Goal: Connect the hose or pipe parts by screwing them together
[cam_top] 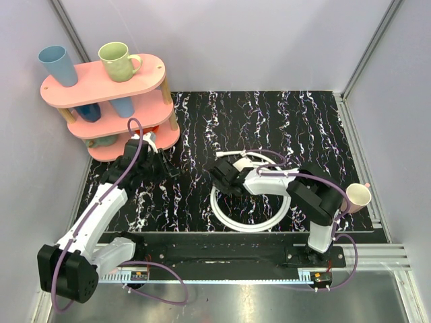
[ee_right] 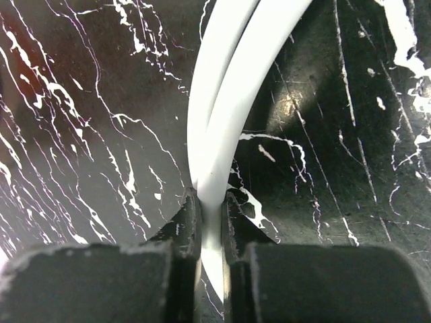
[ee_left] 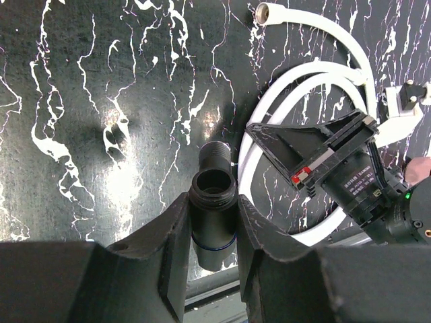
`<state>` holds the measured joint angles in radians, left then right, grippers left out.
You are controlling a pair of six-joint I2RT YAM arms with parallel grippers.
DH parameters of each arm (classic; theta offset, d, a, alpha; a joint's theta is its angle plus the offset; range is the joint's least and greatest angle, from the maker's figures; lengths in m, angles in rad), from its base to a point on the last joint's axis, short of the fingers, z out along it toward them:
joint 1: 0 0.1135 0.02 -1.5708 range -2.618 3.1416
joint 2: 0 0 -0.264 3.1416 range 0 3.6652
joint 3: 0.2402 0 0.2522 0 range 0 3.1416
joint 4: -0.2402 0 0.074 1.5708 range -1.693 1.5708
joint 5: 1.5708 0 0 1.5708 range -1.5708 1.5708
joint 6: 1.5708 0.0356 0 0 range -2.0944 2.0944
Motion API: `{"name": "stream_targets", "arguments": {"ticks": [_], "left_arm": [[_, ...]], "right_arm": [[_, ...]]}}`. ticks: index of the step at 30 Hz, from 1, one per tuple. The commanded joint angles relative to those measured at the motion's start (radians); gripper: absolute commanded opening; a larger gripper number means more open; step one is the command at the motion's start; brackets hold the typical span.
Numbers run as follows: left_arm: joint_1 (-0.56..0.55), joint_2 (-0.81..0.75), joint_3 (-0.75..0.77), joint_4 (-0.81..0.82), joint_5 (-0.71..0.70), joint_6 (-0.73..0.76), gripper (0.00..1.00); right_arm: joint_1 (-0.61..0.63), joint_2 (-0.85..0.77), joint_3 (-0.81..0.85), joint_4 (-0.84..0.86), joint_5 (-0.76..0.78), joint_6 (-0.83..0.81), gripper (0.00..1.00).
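Closest in, my left pincer (ee_left: pixel 212 205) is drawn narrow around a black pipe fitting (ee_left: pixel 213 232), one finger on each flank of its round body. The fitting's open mouth shows toward my wrist camera, and a thin blue ring circles it lower down. Whether it touches the black, white-veined mat (ee_left: pixel 81 101) beneath, I cannot tell. My right pincer (ee_right: pixel 210 205) is pinched tight on the white hose (ee_right: pixel 225 94), jaws pressed on a single strand. Just past the fingertips a second strand lies against the first, and the two run off side by side over the mat. From above, the hose lies in a loose coil on the near middle of the mat, in front of my right arm's base, and my right pincer grips it at the coil's far left side. One hose end, with its small pale screw fitting (ee_left: pixel 269 12), lies free on the mat at the far side of the coil, apart from the black pipe fitting. My left pincer sits left of the coil, apart from it, near the foot of a pink three-tier shelf (cam_top: pixel 101 84) at the far left. A blue cup (cam_top: pixel 55 64) and a green mug (cam_top: pixel 118 60) are on its top tier, with more cups on the tiers below. At the mat's right edge, beside my right arm, is a cream mug (cam_top: pixel 357 196).
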<state>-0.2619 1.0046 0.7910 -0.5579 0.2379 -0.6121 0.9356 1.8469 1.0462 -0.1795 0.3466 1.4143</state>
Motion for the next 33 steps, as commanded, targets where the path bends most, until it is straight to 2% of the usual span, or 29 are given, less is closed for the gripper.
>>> {"name": "stream_targets", "arguments": {"ticks": [1, 3, 4, 6, 7, 9, 10, 11, 12, 13, 14, 18, 20, 21, 22, 25, 26, 27, 30, 33], "left_arm": [[0.006, 0.011, 0.011, 0.073, 0.009, -0.008, 0.00], [0.006, 0.015, 0.019, 0.066, 0.008, 0.002, 0.00], [0.006, 0.015, 0.024, 0.066, 0.009, 0.005, 0.00], [0.009, 0.019, 0.031, 0.062, 0.012, 0.011, 0.00], [0.010, 0.023, 0.039, 0.062, 0.014, 0.012, 0.00], [0.013, 0.026, 0.047, 0.055, 0.018, 0.021, 0.00], [0.016, 0.026, 0.053, 0.053, 0.017, 0.025, 0.00], [0.018, 0.028, 0.056, 0.049, 0.018, 0.034, 0.00], [0.021, 0.025, 0.059, 0.044, 0.020, 0.038, 0.00], [0.023, 0.020, 0.060, 0.046, 0.021, 0.043, 0.00], [0.023, 0.014, 0.060, 0.046, 0.021, 0.048, 0.00], [0.030, -0.001, 0.060, 0.042, 0.031, 0.054, 0.00], [0.030, -0.001, 0.057, 0.046, 0.037, 0.058, 0.00], [0.030, 0.000, 0.057, 0.046, 0.038, 0.058, 0.00], [0.030, 0.000, 0.054, 0.046, 0.041, 0.061, 0.00], [0.030, -0.009, 0.018, 0.058, 0.064, 0.058, 0.00], [0.030, -0.014, 0.004, 0.082, 0.092, 0.052, 0.00], [0.030, -0.024, -0.012, 0.090, 0.100, 0.049, 0.00], [0.030, -0.040, -0.041, 0.092, 0.129, 0.041, 0.00], [0.030, -0.052, -0.042, 0.081, 0.162, 0.038, 0.00]], "right_arm": [[0.028, 0.006, 0.073, 0.008, 0.115, 0.035, 0.26], [0.032, -0.004, 0.118, -0.020, 0.138, -0.064, 0.36], [0.032, -0.011, 0.152, -0.023, 0.138, -0.154, 0.44], [0.029, -0.043, 0.182, -0.043, 0.141, -0.277, 0.46], [0.029, -0.054, 0.199, -0.038, 0.135, -0.423, 0.50], [0.029, -0.092, 0.206, -0.032, 0.094, -0.555, 0.54], [0.029, -0.103, 0.221, -0.034, 0.078, -0.728, 0.56], [0.029, -0.126, 0.232, -0.034, 0.063, -0.823, 0.59], [0.028, -0.133, 0.239, -0.026, 0.028, -0.921, 0.59], [0.013, -0.141, 0.258, -0.017, 0.003, -1.131, 0.59], [-0.003, -0.146, 0.273, -0.029, -0.010, -1.219, 0.59], [-0.144, -0.120, 0.371, -0.094, -0.219, -1.561, 0.59], [-0.211, -0.107, 0.351, -0.055, -0.332, -1.788, 0.59], [-0.228, -0.101, 0.333, -0.057, -0.488, -1.881, 0.59], [-0.239, -0.097, 0.325, -0.061, -0.532, -2.060, 0.60], [-0.300, -0.039, 0.385, -0.080, -0.593, -2.209, 0.61], [-0.349, 0.010, 0.423, -0.144, -0.639, -2.218, 0.61], [-0.374, 0.038, 0.496, -0.179, -0.755, -2.224, 0.61], [-0.409, 0.118, 0.546, -0.258, -0.900, -2.319, 0.61], [-0.411, 0.175, 0.557, -0.274, -0.894, -2.439, 0.63]]}}
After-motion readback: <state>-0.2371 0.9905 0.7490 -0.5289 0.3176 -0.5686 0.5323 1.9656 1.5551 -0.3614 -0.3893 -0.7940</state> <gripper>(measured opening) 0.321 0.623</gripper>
